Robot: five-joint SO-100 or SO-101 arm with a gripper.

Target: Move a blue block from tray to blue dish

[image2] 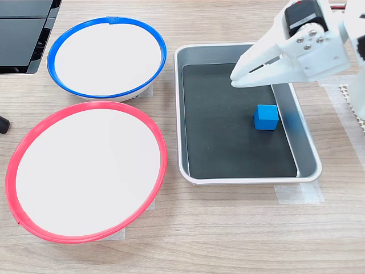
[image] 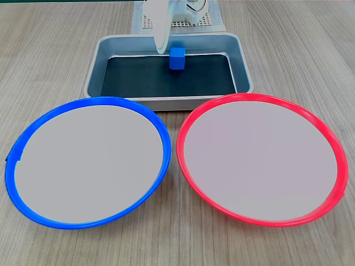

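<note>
Overhead, the white gripper (image2: 235, 77) reaches in from the second exterior view's right edge and hangs above the tray (image2: 191, 55), its body tilted so the two long fingers (image2: 259, 52) slope down toward the tray's middle. The fingers run almost side by side with only a thin slit between them near the tips, so the jaws are close to pressed together and pinch nothing. In the first exterior view just one pale finger (image: 160, 30) shows, coming down from the top edge and ending near the tray's far wall; the rest of the arm is cut off there.

The blue block (image2: 266, 117) sits flat on the tray's dark base, alone and untouched. In the second exterior view it lies near the tray's right wall, about midway along it, below and slightly right of the fingertips, clearly apart from them. In the first exterior view the block (image: 177, 58) stands close to the tray's (image: 243, 66) far wall, just to the right of the finger's tip.

The blue dish (image: 157, 123) rests on the tabletop beside the tray's near long wall in the first exterior view, at that wall's left end, with the red-rimmed plate (image: 186, 124) next to it at the right end. Both plates' faces are bare.
</note>
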